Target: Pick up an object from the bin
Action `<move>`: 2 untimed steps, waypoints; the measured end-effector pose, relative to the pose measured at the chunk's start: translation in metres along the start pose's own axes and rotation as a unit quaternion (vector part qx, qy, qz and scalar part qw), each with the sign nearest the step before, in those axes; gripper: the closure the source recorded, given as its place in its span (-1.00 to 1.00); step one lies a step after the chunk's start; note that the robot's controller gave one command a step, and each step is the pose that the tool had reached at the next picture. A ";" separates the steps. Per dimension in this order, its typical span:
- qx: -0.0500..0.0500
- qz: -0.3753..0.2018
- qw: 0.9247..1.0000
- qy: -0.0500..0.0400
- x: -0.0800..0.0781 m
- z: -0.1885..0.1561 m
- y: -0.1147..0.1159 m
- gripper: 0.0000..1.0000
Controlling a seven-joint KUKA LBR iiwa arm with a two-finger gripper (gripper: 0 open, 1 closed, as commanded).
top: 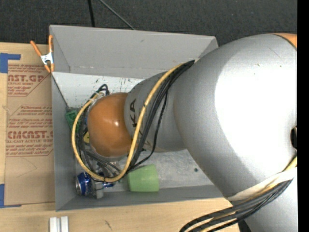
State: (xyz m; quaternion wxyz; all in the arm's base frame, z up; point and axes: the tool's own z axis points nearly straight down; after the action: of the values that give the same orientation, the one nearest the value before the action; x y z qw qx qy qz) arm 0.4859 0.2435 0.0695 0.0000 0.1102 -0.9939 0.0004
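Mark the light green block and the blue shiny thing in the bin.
light green block (143,179), camera view, middle of its top face.
blue shiny thing (84,183), camera view, its blue rounded end.

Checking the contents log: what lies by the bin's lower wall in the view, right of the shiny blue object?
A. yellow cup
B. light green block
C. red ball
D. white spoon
B: a light green block lies by the lower wall of the bin, right of the shiny blue object.
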 end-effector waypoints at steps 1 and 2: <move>-0.001 0.061 0.998 -0.001 -0.003 -0.031 0.004 -1.00; 0.000 0.007 1.000 0.000 0.007 -0.030 -0.003 -1.00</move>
State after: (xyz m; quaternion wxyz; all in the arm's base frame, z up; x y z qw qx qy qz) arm 0.4794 0.2388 0.0994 0.0001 0.1036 -0.9946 0.0000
